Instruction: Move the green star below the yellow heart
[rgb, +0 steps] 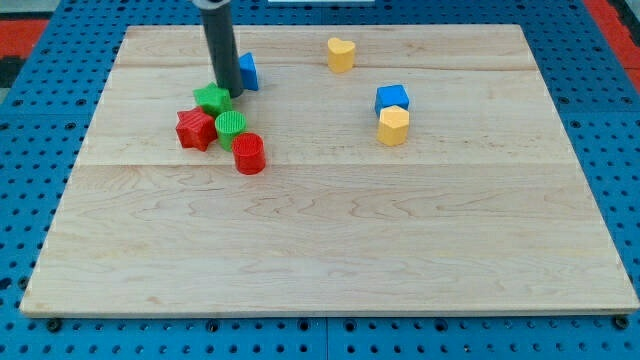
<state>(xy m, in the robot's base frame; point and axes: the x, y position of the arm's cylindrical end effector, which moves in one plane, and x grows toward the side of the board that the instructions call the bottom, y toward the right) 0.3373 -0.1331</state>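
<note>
We have no hand on this arm, only a straight dark rod, so nothing can be clenched, released or grasped; my tip (227, 91) rests at the upper edge of the small green star-shaped block (211, 98), touching it or very nearly, in the upper left of the frame.

The green star looks like a light, rigid plastic piece with a smooth top and notched sides, and we judge it should slide easily on the pale, planked wooden worktop (330, 250). Its points may make it spin if pushed off-centre, so contact belongs on a flat between two points, on its left side.

It sits crowded: a red star block (195, 129) and a ribbed green round block (231, 125) lie just below it, a red cylinder (249, 153) lower still, and a blue block (248, 71) behind the rod. The yellow heart block (341, 53) stands well apart at upper centre, with a blue cube (392, 98) and a yellow block (393, 126) to its lower right.
</note>
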